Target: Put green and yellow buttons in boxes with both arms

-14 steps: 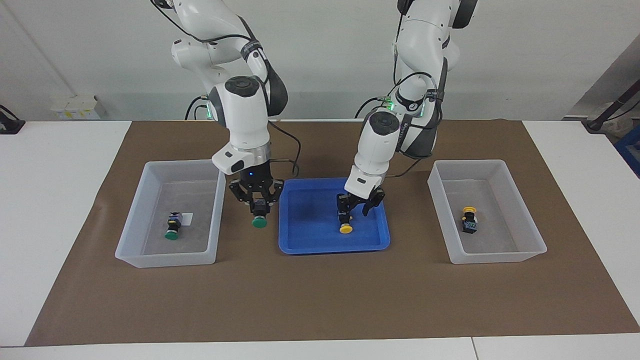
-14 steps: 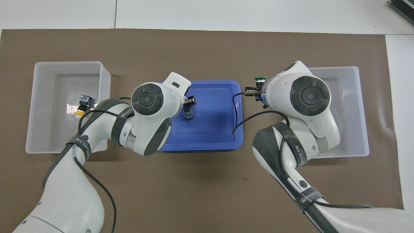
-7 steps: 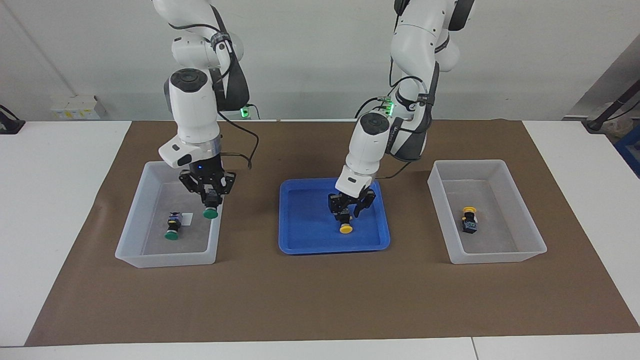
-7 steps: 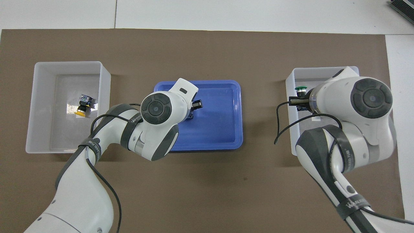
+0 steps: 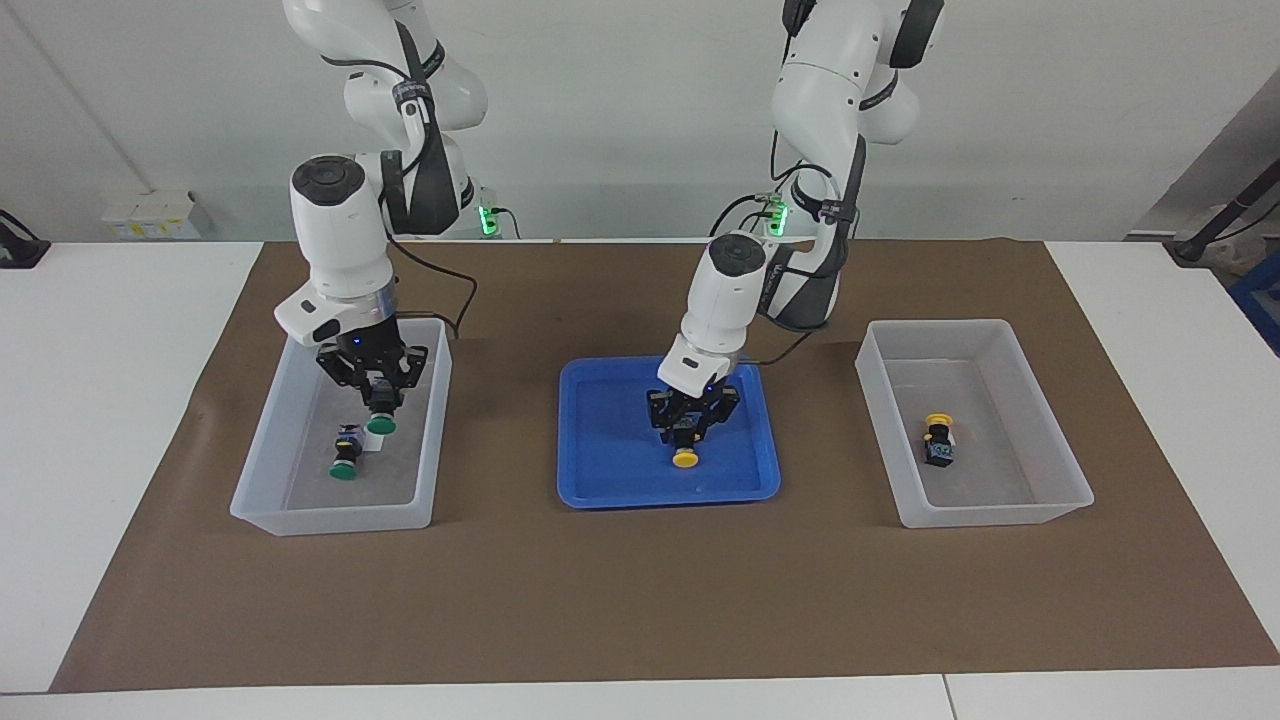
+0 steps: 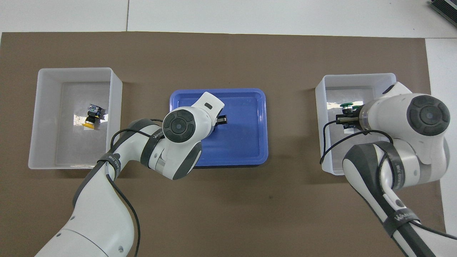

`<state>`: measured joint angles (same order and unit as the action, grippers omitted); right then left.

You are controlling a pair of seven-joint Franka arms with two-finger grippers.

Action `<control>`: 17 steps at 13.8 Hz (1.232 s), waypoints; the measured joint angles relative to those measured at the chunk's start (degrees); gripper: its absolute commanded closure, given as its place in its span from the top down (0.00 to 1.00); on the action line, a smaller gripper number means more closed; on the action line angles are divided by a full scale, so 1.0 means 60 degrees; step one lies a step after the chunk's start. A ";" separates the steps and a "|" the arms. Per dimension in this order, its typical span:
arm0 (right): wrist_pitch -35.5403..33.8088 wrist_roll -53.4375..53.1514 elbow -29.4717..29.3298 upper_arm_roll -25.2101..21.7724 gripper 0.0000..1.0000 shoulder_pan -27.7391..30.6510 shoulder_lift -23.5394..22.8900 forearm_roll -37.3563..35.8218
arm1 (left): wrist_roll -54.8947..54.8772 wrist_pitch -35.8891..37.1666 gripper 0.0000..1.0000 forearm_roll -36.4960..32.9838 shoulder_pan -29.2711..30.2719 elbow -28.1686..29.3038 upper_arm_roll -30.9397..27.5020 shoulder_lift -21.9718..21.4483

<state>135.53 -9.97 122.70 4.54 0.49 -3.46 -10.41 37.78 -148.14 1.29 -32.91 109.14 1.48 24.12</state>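
— When you look across the table from the facing camera, where is each arm?

— The right gripper [image 5: 381, 400] hangs over the right arm's box [image 5: 335, 520], which sits at nine o'clock of the blue tray [image 5: 620, 490]. It is clamped on the black body of the held green button [image 5: 380, 424], cap pointing toward the facing camera, above the box floor.

— What else is in that box?

— The lying green button [image 5: 345, 465] rests on the floor beside a white label [image 5: 374, 437]. The held one is at about one o'clock of it, close by.

— And the left arm?

— The left gripper [image 5: 690, 425] is down in the tray, right at the dark body of the tray's yellow button [image 5: 685, 457]. That button sits near the tray's middle, slightly toward five o'clock. Whether the gripper has clamped it I cannot tell.

— Anything blocking the sight?

— From overhead, the left arm's wrist [image 6: 182, 125] covers that button entirely, and the right arm's wrist [image 6: 410, 114] hides part of its box.

— The other box?

— The left arm's box [image 5: 1000, 515], at three o'clock of the tray, holds the boxed yellow button [image 5: 939, 437]. Everything stands on a brown mat [image 5: 640, 590].
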 measured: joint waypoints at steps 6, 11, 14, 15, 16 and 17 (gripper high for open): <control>0.1656 0.0374 0.0117 -0.0001 0.00 0.0415 -0.1406 0.0000 | -0.0141 -0.0144 0.37 -0.0001 0.0000 0.0000 -0.0029 0.0002; 0.1822 0.0492 0.0109 0.0002 0.89 0.0791 -0.1657 0.0000 | -0.0144 -0.0166 0.00 -0.0001 0.0000 0.0000 -0.0030 0.0002; 0.1822 0.0493 0.0054 0.0023 1.00 0.0786 -0.1656 0.0000 | -0.0144 -0.0166 0.00 -0.0001 0.0001 0.0000 -0.0033 0.0002; 0.1822 0.0493 0.0024 0.0027 1.00 0.0781 -0.1653 0.0000 | -0.0145 -0.0166 0.00 -0.0001 0.0001 0.0000 -0.0034 0.0002; 0.1812 0.0493 -0.0030 0.0033 1.00 0.0774 -0.1631 0.0000 | -0.0145 -0.0166 0.00 -0.0001 0.0004 0.0000 -0.0038 0.0002; 0.1720 0.0493 -0.0123 0.0037 1.00 0.0770 -0.1570 0.0000 | -0.0144 -0.0166 0.00 -0.0001 0.0010 -0.0001 -0.0047 0.0002</control>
<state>145.85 -7.01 121.96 4.76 5.11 -12.88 -10.41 36.91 -149.13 1.29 -32.85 109.13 1.20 24.14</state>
